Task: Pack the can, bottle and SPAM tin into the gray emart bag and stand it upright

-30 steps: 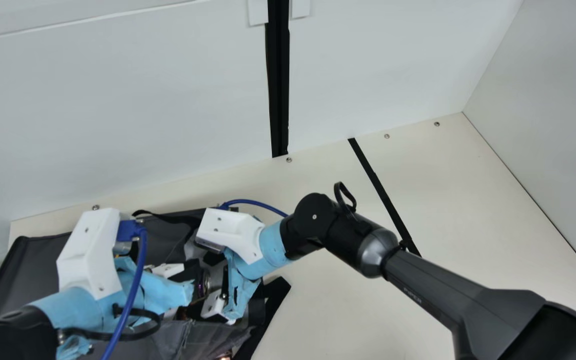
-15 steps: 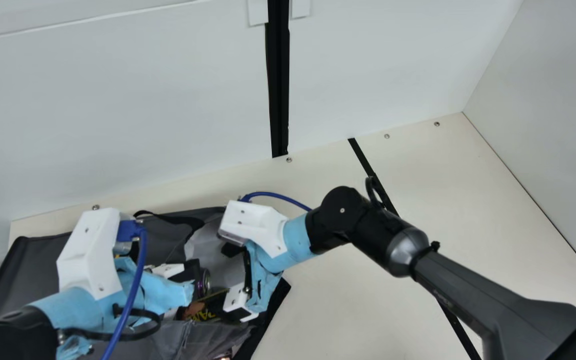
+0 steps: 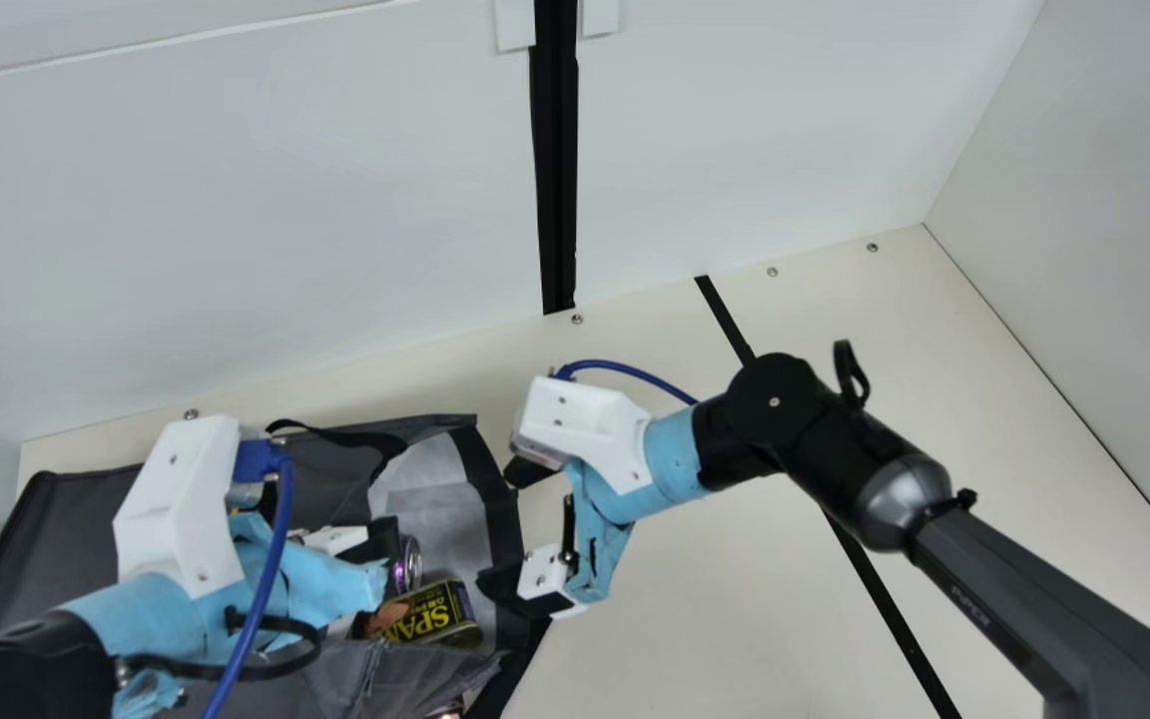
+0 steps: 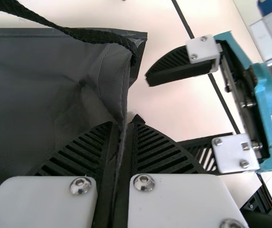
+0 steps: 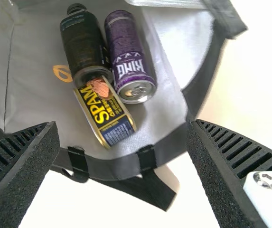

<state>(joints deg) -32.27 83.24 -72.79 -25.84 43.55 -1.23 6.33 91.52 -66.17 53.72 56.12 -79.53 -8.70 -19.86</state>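
While a SPAM tin (image 3: 430, 611) sits inside an open gray bag (image 3: 66, 549), one gripper pinches the bag's cloth and another stands spread at its mouth.

In the main view, the yellow-and-blue tin is at lower centre, near the mouth of the bag, which lies on its side across the lower left. Just beside the tin is a purple can (image 3: 407, 564), its silver end toward the opening. The right wrist view adds a dark bottle (image 5: 83, 47), lying alongside the can at upper left, its base against the tin.

At lower left, the left gripper (image 3: 375, 544) has its ribbed fingers closed on an edge of bag cloth. Near the mouth, the right gripper (image 3: 500, 526) holds its fingers wide apart with nothing between them. Around everything spreads the cream table (image 3: 685, 599), crossed by a black strip (image 3: 874, 589).
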